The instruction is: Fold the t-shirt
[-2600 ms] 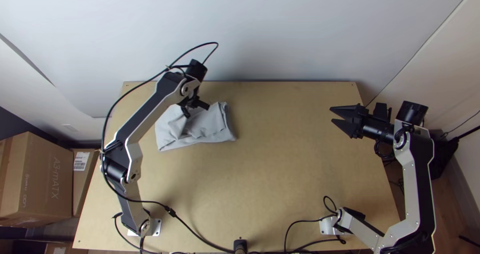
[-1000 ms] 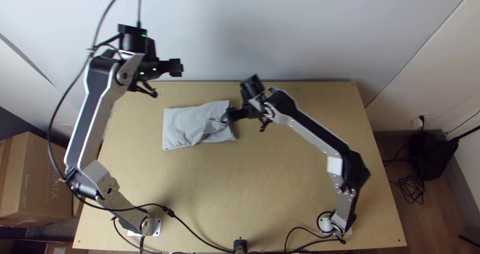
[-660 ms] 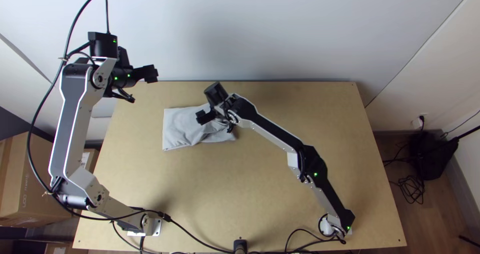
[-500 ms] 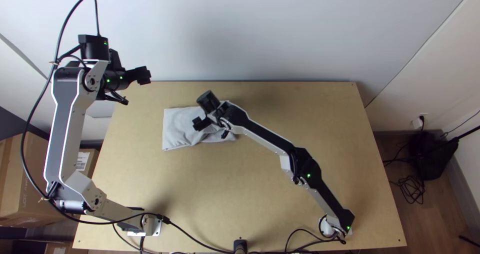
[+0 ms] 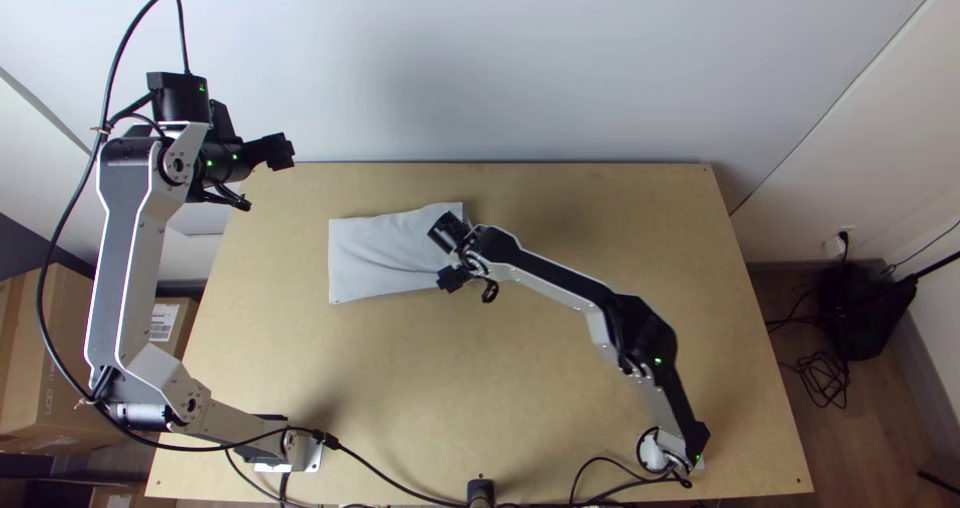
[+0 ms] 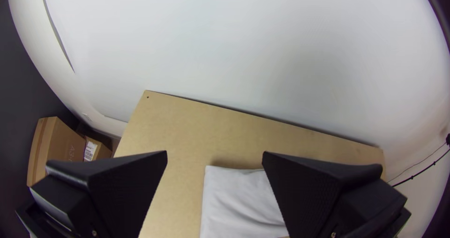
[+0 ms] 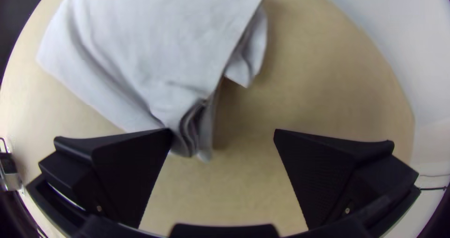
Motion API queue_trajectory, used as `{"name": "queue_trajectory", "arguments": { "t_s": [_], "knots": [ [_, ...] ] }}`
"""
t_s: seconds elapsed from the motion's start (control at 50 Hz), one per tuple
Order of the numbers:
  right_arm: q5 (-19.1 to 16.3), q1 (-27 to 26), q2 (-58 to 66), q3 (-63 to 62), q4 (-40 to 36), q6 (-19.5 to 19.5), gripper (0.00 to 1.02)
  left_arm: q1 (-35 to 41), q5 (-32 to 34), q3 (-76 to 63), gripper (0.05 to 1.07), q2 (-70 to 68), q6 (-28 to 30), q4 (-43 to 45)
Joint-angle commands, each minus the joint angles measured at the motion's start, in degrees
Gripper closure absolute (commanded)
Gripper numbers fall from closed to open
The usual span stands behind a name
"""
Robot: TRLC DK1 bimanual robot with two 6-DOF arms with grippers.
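The black right gripper (image 7: 223,131) is spread wide at the layered end of the light-grey cloth t-shirt (image 5: 380,253); the black left gripper (image 6: 214,152) is opened wide, well apart. On the light wooden table (image 5: 580,368), a folded rectangle is formed; seemingly, mainly tidying is left.

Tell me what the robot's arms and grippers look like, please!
The left arm and right arm have silvery-white and dark parts, black joints and tiny green lights. A long black cable loops beside the left one. The left gripper and right gripper each have two wide, flat black fingers.
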State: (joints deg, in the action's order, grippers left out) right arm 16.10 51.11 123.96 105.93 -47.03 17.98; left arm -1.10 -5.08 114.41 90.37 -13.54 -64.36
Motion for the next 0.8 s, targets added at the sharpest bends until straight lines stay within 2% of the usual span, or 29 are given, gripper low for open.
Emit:
{"name": "queue_trajectory", "arguments": {
  "t_s": [0.0,0.06,0.08,0.14,0.22,0.32,0.44,0.54,0.78],
  "knots": [
    [-1.16,-3.92,-4.61,-0.81,-0.26,5.58,0.04,-0.39,0.69,-0.86,0.10,-1.07,-1.49,0.46],
    [-6.69,-6.73,-4.61,1.21,-0.17,8.39,0.04,-0.39,0.69,-0.77,0.10,-1.07,-1.40,0.46],
    [-9.59,-7.87,-4.61,2.18,-0.17,9.80,0.04,-0.30,0.69,-0.77,0.10,-1.07,-1.40,0.46],
    [-19.61,-11.47,-4.25,4.72,0.00,14.45,0.04,-0.21,0.69,-0.77,0.10,-1.25,-1.23,0.46],
    [-33.94,-15.43,-2.67,7.45,1.23,18.23,0.04,-0.21,0.69,-0.77,0.10,-1.42,-1.05,0.46],
    [-43.08,-18.33,-0.48,8.59,5.98,19.38,0.04,-0.30,0.69,-0.68,0.10,-1.95,-0.61,0.37],
    [-49.23,-20.61,4.62,13.51,7.30,20.34,0.04,-0.57,0.60,-0.77,0.10,-2.74,-0.08,0.37],
    [-52.75,-20.88,9.19,17.73,7.30,20.52,0.04,-1.01,0.60,-1.29,0.10,-3.53,1.41,-0.07],
    [-53.80,-20.97,17.28,24.24,7.39,19.82,0.04,-2.41,0.60,-2.09,0.10,-5.03,2.82,0.02]
  ]
}}
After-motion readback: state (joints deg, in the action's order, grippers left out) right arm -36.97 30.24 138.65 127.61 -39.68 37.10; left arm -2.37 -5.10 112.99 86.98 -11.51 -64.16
